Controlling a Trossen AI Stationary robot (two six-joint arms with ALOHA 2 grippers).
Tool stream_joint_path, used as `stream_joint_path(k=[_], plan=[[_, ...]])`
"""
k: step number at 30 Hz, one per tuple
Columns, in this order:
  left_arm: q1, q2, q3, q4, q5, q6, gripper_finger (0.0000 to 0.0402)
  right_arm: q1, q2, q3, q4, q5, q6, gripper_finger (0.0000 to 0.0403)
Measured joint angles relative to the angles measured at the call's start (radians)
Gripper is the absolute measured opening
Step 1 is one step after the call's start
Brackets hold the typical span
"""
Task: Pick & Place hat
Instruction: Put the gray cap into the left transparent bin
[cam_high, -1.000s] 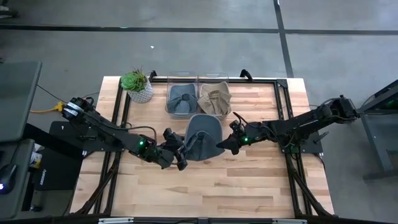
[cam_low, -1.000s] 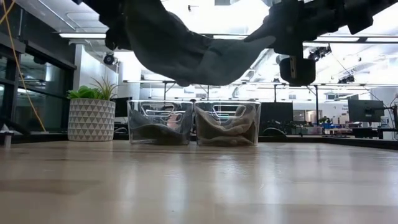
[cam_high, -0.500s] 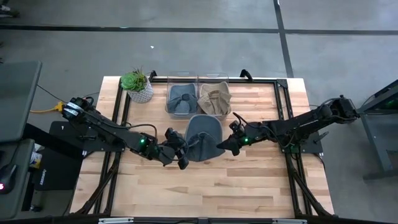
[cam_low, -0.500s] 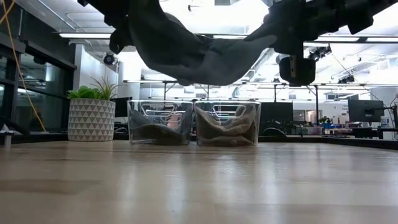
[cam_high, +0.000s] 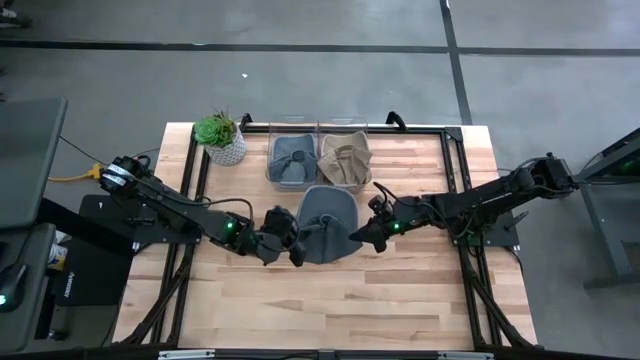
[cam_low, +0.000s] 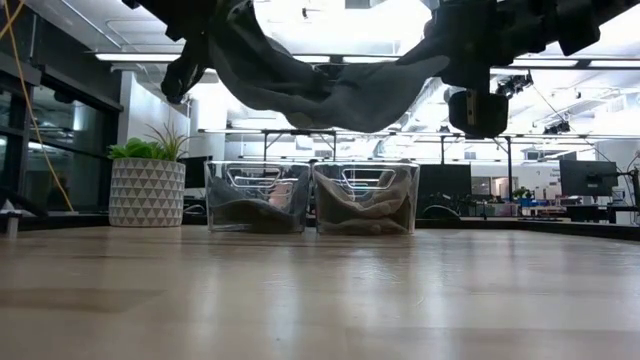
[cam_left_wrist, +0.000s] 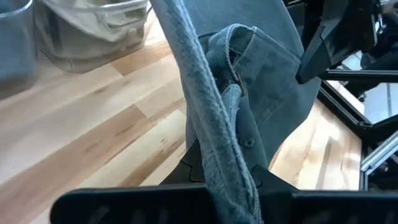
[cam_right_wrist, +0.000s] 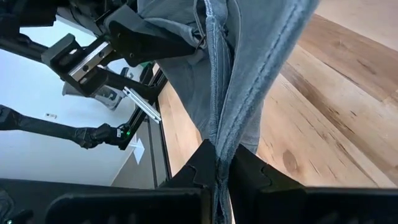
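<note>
A grey-blue hat hangs spread between my two grippers, above the middle of the table. My left gripper is shut on its left edge. My right gripper is shut on its right edge. In the low view the hat sags in an arc well above the wooden top. My left gripper pinches the hat's rolled edge between its two fingers, coming from the table's left. The cloth runs up and away from the fingers; the hat is lifted clear of the table. My right gripper pinches the hat's seamed edge between its two fingers, coming from the table's right. Several layers of cloth seem to gather at the pinch. The hat stretches away toward the left gripper, clear of the table.
Two clear bins stand at the table's far side: one holds a grey hat, the other a tan one. A potted plant stands at the far left corner. Bare wood lies toward the near edge.
My left gripper has moved a little toward the hat and shut on its left edge. That side of the hat, which hung loose, is now gathered and drawn up at the gripper. My right gripper has kept its hold.
</note>
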Motion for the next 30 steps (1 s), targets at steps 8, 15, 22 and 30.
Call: stream_joint_path(k=[8,15,22,30], plan=[[0.000,0.000,0.000,0.000,0.012,-0.057,0.0000,-0.006,0.000,0.000,0.001,-0.040,-0.037,0.0061],[0.000,0.000,0.000,-0.003,0.011,-0.081,0.0000,-0.017,-0.001,0.000,-0.008,-0.078,-0.080,0.0083],[0.000,0.000,0.000,-0.003,0.007,-0.099,0.0000,-0.033,-0.067,0.000,-0.158,-0.078,-0.124,0.0103],[0.000,0.000,0.000,-0.002,-0.002,-0.124,0.0000,-0.072,-0.254,0.000,-0.344,-0.072,-0.191,0.0105]])
